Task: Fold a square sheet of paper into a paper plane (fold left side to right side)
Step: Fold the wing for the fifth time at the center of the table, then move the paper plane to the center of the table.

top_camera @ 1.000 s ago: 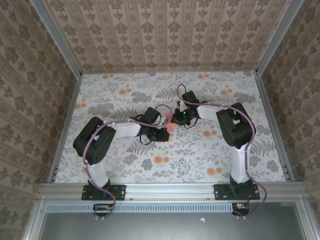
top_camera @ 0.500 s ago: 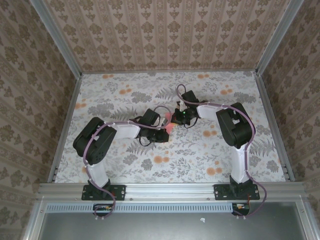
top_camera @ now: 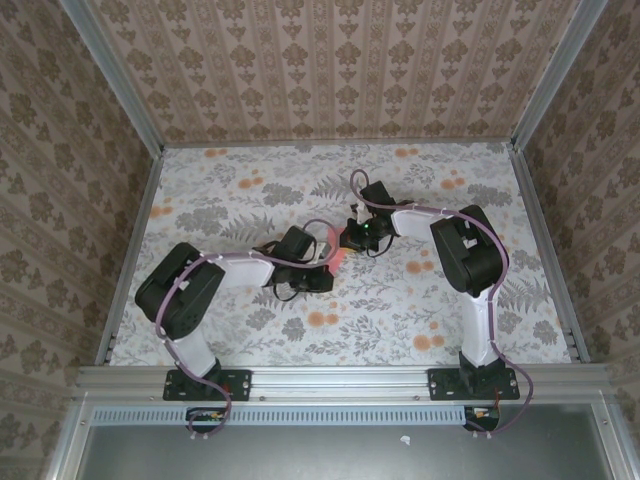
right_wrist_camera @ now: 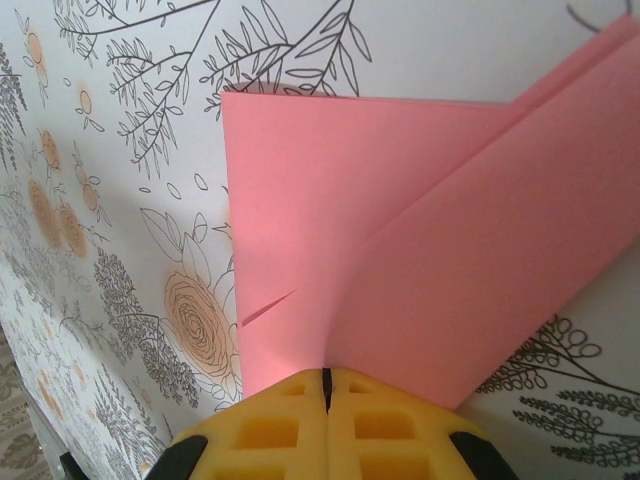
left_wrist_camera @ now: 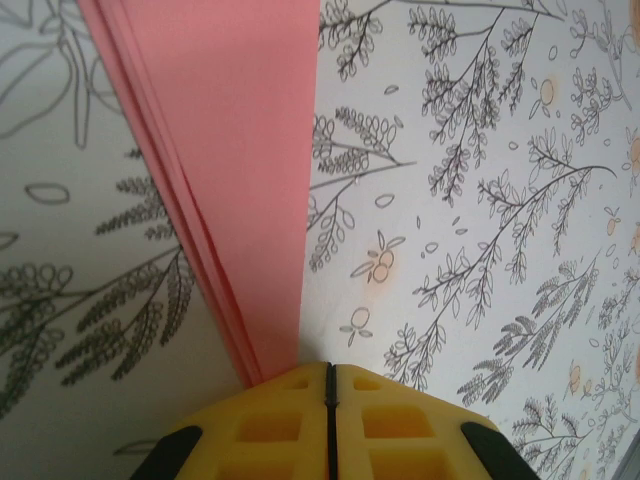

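The square sheet of paper [top_camera: 339,252] is salmon pink and folded into layers, lying at the table's middle between my two grippers. In the left wrist view the paper [left_wrist_camera: 230,180] narrows toward my left gripper [left_wrist_camera: 330,366], which is shut, and its tip runs under the left finger. Stacked edges show along the paper's left side. In the right wrist view the folded paper [right_wrist_camera: 400,210] has a diagonal crease that ends at my right gripper [right_wrist_camera: 326,372], which is shut with its tips on the sheet. From above, the left gripper [top_camera: 322,264] and right gripper [top_camera: 350,238] almost meet over the paper.
The table [top_camera: 250,190] wears a floral cloth with orange flower blotches [top_camera: 322,319]. Metal rails [top_camera: 130,250] and patterned walls close it in on three sides. Purple cables run along both arms.
The left arm's elbow has dropped toward the near left and its forearm has stretched out, with the gripper staying at the paper. The right arm has hardly moved.
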Controlling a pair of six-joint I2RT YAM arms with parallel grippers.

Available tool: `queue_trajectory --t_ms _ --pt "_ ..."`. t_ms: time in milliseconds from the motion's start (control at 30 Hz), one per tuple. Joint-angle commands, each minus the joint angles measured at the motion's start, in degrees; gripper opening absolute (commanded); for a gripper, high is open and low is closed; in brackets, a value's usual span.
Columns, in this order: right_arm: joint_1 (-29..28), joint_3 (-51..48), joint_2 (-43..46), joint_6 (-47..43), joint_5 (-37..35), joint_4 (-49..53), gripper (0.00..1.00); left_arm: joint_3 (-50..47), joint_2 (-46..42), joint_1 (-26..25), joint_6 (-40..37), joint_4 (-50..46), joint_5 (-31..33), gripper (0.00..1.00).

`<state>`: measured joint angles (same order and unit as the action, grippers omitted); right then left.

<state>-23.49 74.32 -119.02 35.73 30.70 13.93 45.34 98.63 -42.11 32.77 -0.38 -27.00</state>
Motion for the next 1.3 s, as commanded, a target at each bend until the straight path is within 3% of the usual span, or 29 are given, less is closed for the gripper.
queue_trajectory --t_ms 0,367,533,633,800,900,1167,1267 --pt "0.41 0.25 -2.98 -1.36 -4.15 3.43 0.0 -2.12 -0.93 -0.85 1.05 -5.86 -0.13 0.09" --pt "0.51 2.63 0.66 -1.95 -1.39 0.13 0.04 -2.89 -7.8 1.58 3.51 -1.69 -2.49 0.11" --pt "1.4 3.72 6.81 -3.48 -3.25 0.29 0.24 -4.86 -15.97 6.91 5.5 1.55 -3.83 0.24" --pt "1.76 0.75 12.43 -4.51 -7.78 1.75 0.36 -5.37 -20.52 10.2 5.79 0.65 -1.23 0.33" --pt "0.6 -7.4 20.84 -2.71 -16.7 4.34 0.54 -6.93 -26.43 14.4 7.06 0.95 5.01 0.39" --pt "-1.2 -11.02 21.66 0.63 -17.47 4.22 0.64 -6.73 -28.36 15.56 6.96 0.38 7.84 0.39" --pt "-6.84 -7.8 13.95 4.35 -14.35 0.9 0.66 -6.65 -29.37 15.57 6.82 -0.17 9.49 0.42" --pt "-7.71 -6.09 11.45 4.1 -15.48 1.91 0.62 -7.09 -29.7 15.61 6.95 -0.41 9.78 0.42"
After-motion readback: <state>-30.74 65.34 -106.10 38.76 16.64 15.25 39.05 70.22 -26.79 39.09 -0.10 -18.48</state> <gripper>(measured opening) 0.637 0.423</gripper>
